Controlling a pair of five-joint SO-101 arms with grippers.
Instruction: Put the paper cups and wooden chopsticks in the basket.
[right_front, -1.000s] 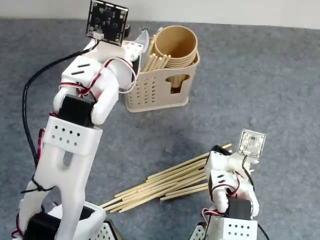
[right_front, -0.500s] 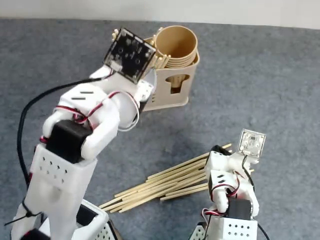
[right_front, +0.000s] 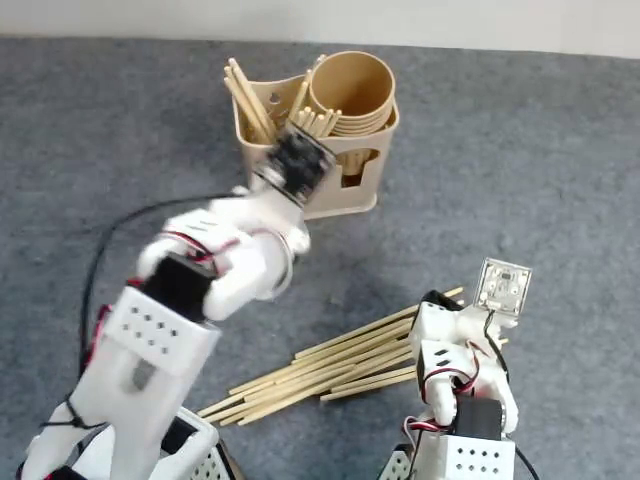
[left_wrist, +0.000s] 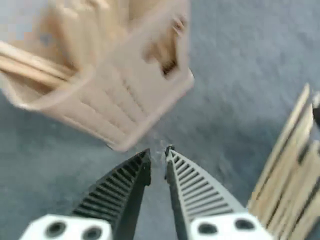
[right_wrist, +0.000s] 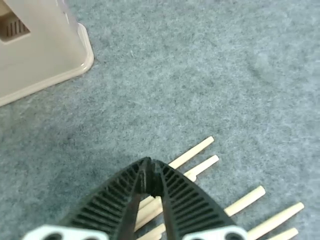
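Observation:
The beige basket (right_front: 365, 200) stands at the back of the grey table. Stacked paper cups (right_front: 350, 85) fill its right side, and wooden chopsticks (right_front: 250, 100) lean in its left side. A loose bundle of chopsticks (right_front: 330, 370) lies on the table in front. My left arm (right_front: 230, 260) hangs just in front of the basket. Its gripper (left_wrist: 159, 151) is empty, the tips a narrow gap apart, pointing at the table beside the basket (left_wrist: 115, 115). My right gripper (right_wrist: 149, 162) is shut and empty, low over the loose chopsticks' ends (right_wrist: 195, 150).
Grey carpet-like cloth (right_front: 520, 170) covers the table. Open room lies right of the basket and along the left side. The right arm's base (right_front: 460, 440) sits at the front edge, close to the loose bundle.
My left arm has pulled back from over the basket's left side and dropped lower in front of it, uncovering the chopsticks standing there. The right arm has not moved.

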